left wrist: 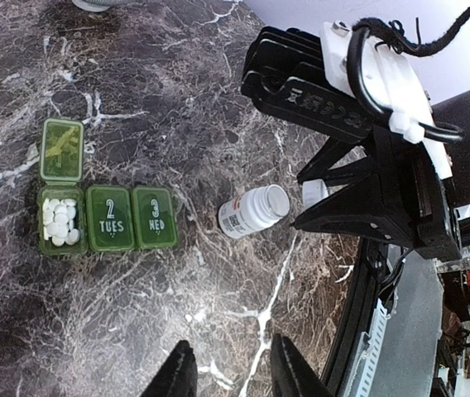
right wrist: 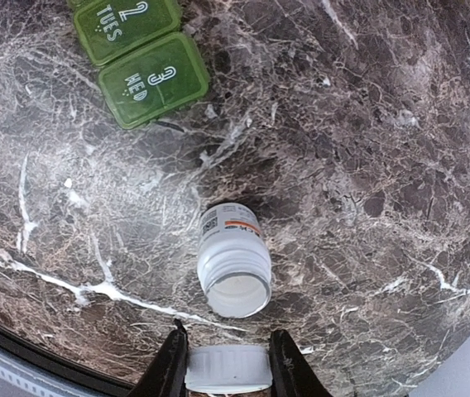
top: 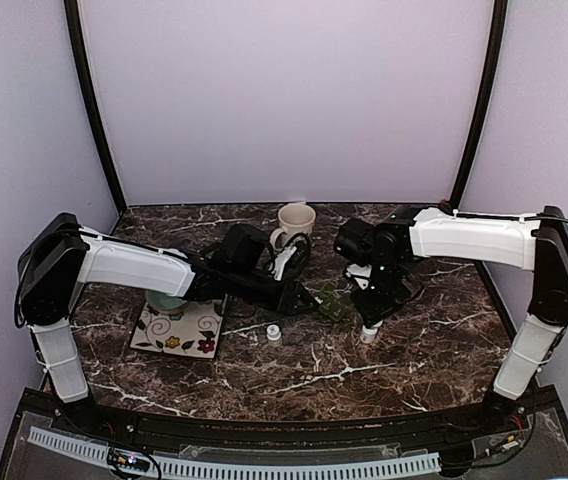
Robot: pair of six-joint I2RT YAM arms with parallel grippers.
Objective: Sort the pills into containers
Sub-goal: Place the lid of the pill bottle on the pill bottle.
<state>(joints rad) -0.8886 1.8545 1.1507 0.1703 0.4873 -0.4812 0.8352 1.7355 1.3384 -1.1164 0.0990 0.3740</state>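
In the left wrist view, the pill box (left wrist: 107, 217) lies crosswise, labels upright.

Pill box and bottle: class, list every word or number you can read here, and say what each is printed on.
"2 TUES": middle lid of the green pill box.
"3 WED": end lid beside it.
Too small to read: the bottle label.
Nothing legible: the open lid.
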